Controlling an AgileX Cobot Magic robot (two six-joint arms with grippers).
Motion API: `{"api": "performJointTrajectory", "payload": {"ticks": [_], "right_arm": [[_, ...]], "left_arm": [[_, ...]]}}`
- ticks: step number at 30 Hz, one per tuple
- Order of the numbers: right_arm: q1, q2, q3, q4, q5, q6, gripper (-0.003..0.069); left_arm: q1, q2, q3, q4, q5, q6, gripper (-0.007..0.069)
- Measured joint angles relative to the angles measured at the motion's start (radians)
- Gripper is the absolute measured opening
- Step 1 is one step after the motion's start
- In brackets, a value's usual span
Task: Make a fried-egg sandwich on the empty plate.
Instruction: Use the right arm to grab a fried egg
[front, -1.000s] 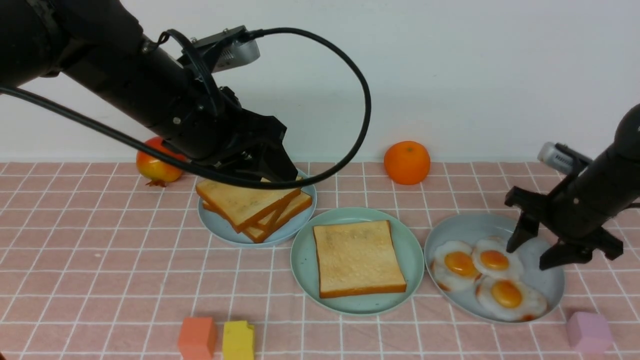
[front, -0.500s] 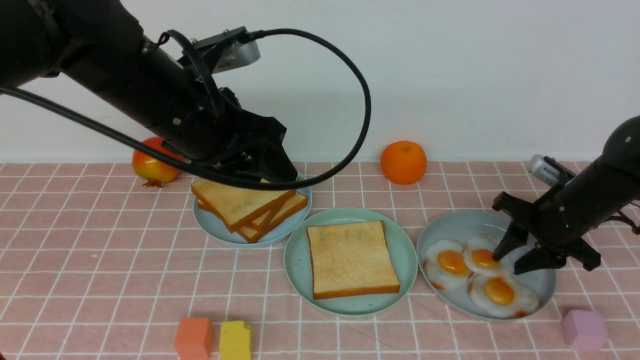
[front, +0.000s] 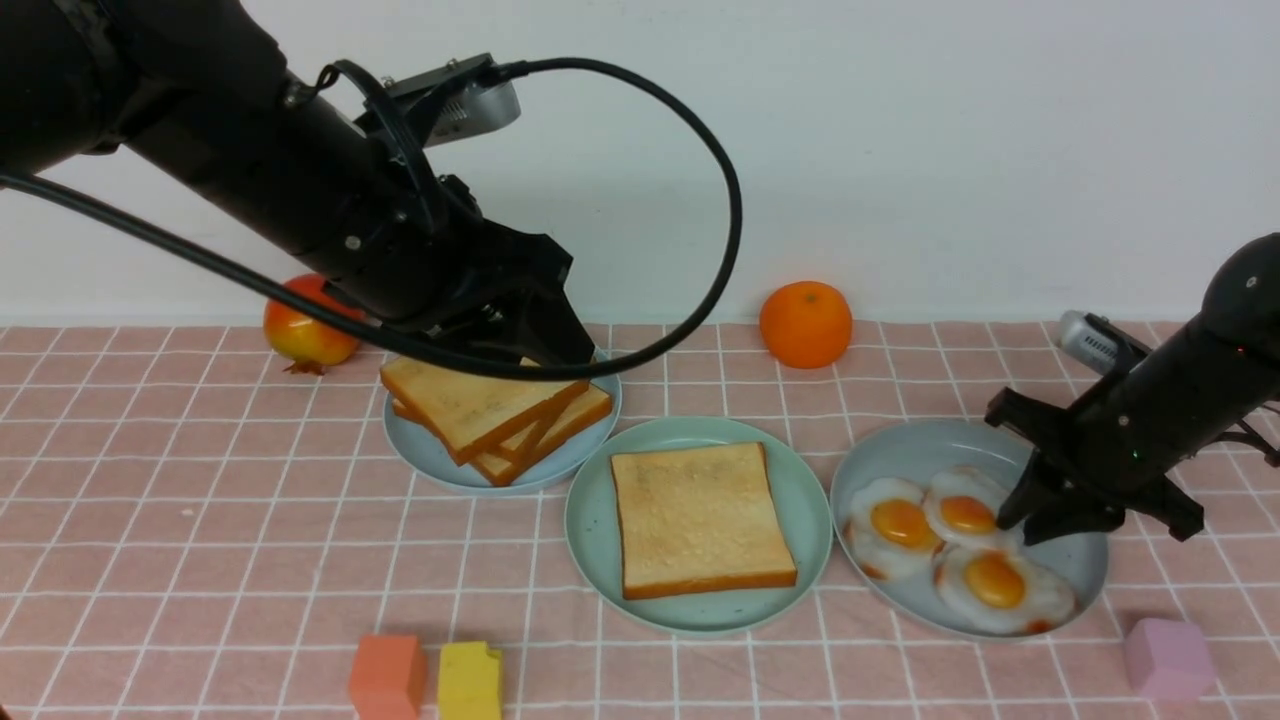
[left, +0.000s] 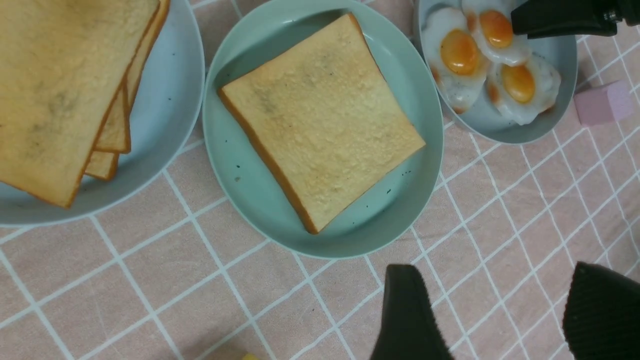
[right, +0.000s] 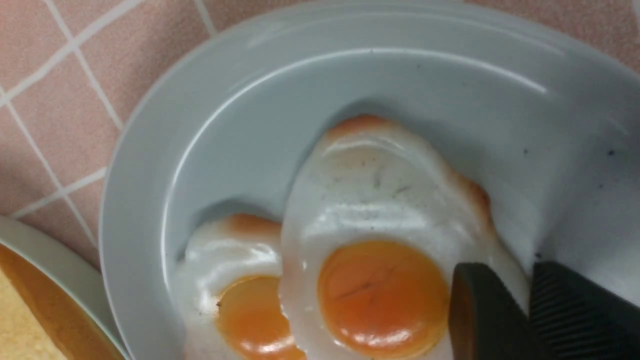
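Cloth (front: 200, 540) lies open at near left. The plate (front: 598, 520) sits centre with one toast (front: 700, 520), its rim just beside the egg plate (front: 905, 450). My left gripper (left: 500, 300) hangs wide and empty. The right wrist view shows my right gripper (right: 525, 280) nipping the far egg (right: 380, 210) by its white edge.

I see a plain white wall (front: 950, 150) at the far end. A pink cloth (front: 200, 560) with a white grid covers the whole work surface. Lighting is even.

- Bright even light, soft shadows, front view sharp.
- Right wrist view soft-focus; glare on fried egg (right: 372, 230) and blue-grey plate (right: 310, 60) rim.
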Motion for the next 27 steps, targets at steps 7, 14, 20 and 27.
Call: {"api": "performJointTrajectory", "payload": {"ticks": [7,14,20,27], "right_arm": [[0.001,-0.031,0.005,-0.046,-0.012,-0.031,0.0008],[0.001,-0.032,0.01,-0.054,-0.013,-0.042,-0.0007],[0.002,-0.044,0.01,-0.047,-0.007,-0.091,0.0006],[0.106,-0.156,0.01,-0.131,-0.011,-0.286,0.0137]], "left_arm": [[0.0,0.0,0.0,0.0,0.0,0.0,0.0455],[0.0,0.0,0.0,0.0,0.0,0.0,0.0455],[0.0,0.0,0.0,0.0,0.002,0.0,0.0455],[0.0,0.002,0.0,0.0,0.003,0.0,0.0455]]}}
